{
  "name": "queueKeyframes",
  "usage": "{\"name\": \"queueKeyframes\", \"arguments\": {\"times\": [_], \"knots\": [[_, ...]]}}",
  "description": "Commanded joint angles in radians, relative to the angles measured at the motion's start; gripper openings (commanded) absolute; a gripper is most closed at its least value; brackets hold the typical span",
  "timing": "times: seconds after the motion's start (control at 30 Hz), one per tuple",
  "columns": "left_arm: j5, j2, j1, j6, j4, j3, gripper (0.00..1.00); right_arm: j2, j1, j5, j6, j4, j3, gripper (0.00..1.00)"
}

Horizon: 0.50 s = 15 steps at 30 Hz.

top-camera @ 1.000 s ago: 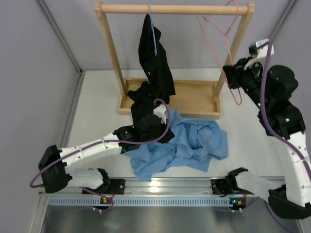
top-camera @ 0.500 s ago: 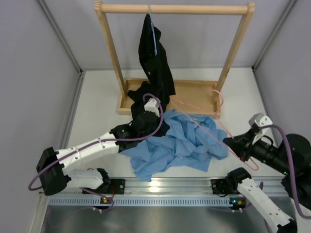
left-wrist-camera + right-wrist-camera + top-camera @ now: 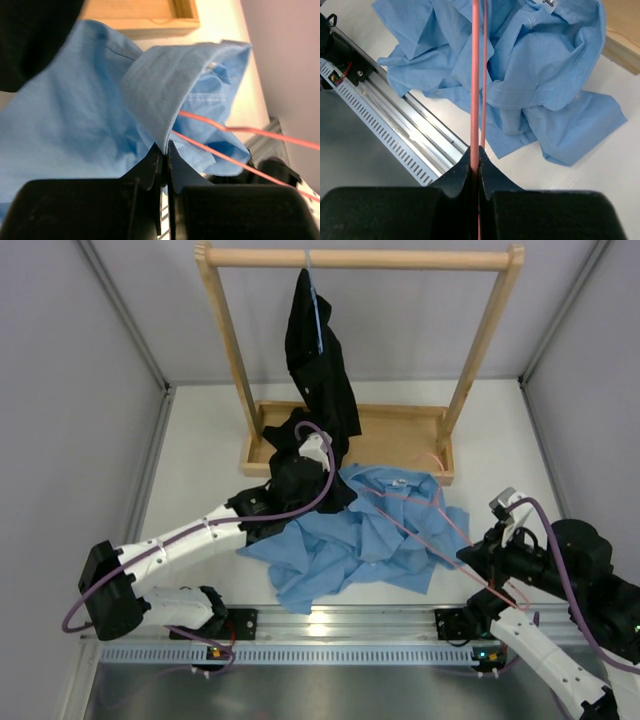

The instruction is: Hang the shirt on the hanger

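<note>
Pink wire, thin and stiff, forms the hanger [image 3: 474, 75], clamped in the closed jaws of the right gripper [image 3: 475, 156] near the worktop's [image 3: 200, 460] front right corner. Its long axis slants away over the shirt [image 3: 370, 540]. That soft blue cloth lies crumpled mid-worktop toward the front edge, and the left gripper [image 3: 164, 150] pinches a collar fold shut, just beside the wire.

I see a white desk [image 3: 200, 460] carrying the shirt [image 3: 360, 545], crumpled in a loose heap at the middle, toward the near edge. Just behind it stands a wooden rack base [image 3: 400, 435]; the shirt's far edge reaches its front rim. A metal rail [image 3: 330, 625] runs along the near edge.
</note>
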Motion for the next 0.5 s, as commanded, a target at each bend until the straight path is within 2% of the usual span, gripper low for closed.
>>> {"name": "queueKeyframes", "arguments": {"times": [0.0, 0.07, 0.1, 0.2, 0.3, 0.47], "knots": [[0.136, -0.044, 0.001, 0.027, 0.114, -0.001, 0.00, 0.015, 0.012, 0.034, 0.036, 0.012, 0.006, 0.00], [0.246, -0.046, -0.009, 0.082, 0.162, -0.013, 0.00, 0.032, 0.010, -0.019, 0.048, 0.055, -0.020, 0.00], [0.345, -0.035, -0.020, 0.108, 0.164, -0.005, 0.00, 0.038, 0.010, -0.065, 0.051, 0.074, -0.029, 0.00], [0.411, -0.023, -0.104, 0.234, 0.129, 0.039, 0.00, 0.058, 0.010, -0.119, 0.051, 0.157, -0.069, 0.00], [0.315, -0.041, -0.195, 0.315, 0.032, 0.087, 0.00, 0.086, 0.012, -0.101, 0.042, 0.187, -0.079, 0.00], [0.150, -0.078, -0.230, 0.366, -0.151, 0.166, 0.00, 0.058, 0.012, -0.208, -0.002, 0.281, -0.109, 0.00]]}}
